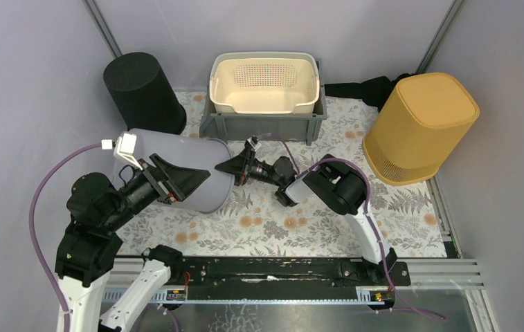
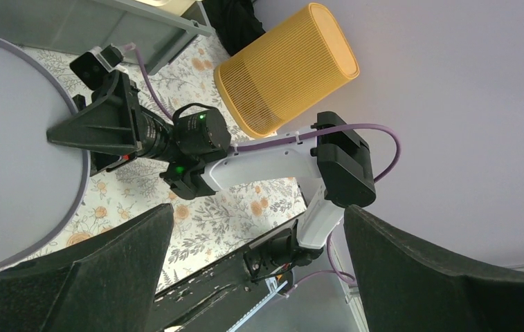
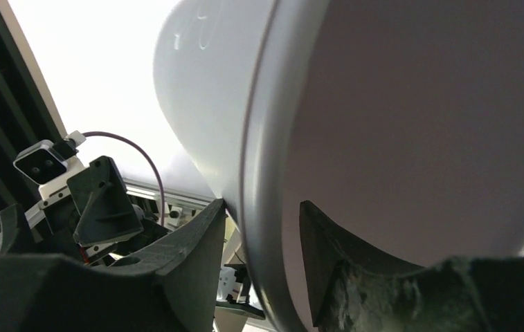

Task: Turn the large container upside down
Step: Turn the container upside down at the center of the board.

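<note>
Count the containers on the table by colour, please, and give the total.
Black: 1, the round bin
Grey: 2, the bin on its side and the crate
Cream: 1, the basket inside the crate
Yellow: 1, the ribbed bin
Total: 5

From above and behind I overlook the whole table (image 1: 279, 228), my left wrist view faces the right arm (image 2: 259, 162), and my right wrist view sits close against the grey container (image 3: 418, 124), which shows in all three.
</note>
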### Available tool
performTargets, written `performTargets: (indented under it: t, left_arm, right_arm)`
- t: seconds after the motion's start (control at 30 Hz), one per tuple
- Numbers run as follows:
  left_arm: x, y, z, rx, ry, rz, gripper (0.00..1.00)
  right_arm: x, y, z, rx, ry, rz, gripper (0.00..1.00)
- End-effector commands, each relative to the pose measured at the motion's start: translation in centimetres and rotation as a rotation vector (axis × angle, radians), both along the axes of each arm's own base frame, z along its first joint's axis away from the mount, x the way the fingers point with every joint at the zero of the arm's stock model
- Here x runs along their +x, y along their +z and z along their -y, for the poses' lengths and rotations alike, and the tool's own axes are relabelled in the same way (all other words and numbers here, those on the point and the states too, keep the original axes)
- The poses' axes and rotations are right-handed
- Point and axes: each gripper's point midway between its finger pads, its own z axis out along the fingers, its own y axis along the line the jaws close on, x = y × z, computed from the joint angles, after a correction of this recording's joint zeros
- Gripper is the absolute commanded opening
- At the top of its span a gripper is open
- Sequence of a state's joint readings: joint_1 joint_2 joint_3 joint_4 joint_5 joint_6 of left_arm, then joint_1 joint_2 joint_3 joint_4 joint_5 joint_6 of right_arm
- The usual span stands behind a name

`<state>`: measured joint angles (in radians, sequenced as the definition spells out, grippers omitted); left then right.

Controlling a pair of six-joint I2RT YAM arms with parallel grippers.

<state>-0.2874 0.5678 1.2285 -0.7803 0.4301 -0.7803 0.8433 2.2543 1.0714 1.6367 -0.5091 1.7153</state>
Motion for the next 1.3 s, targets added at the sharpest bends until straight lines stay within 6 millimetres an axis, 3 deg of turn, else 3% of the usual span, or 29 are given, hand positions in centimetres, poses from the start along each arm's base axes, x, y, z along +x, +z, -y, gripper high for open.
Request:
performTargets:
  t: [0.0, 0.27, 0.77, 1.27]
  left_arm:
    - [-0.2, 1.0, 0.3, -0.025, -0.018, 0.051, 1.0]
    - [-0.1, 0.4, 0.3, -0.027, -0.019, 0.041, 1.0]
    - [-0.1, -0.5, 0.4, -0.042, -0.019, 0.023, 1.0]
    - [0.1, -1.1, 0.5, -0.036, -0.02, 0.01, 1.0]
  right_arm:
    - [-0.6, 1.0, 1.7, 0.022, -0.025, 0.092, 0.5]
    - [-0.2, -1.2, 3.7, -0.043, -0.055, 0.071, 0.54]
    - [-1.5, -6.1, 5.0, -0.156, -0.048, 0.021, 0.68]
    - [-2.4, -12.5, 6.3, -0.334, -0.057, -0.1, 0.72]
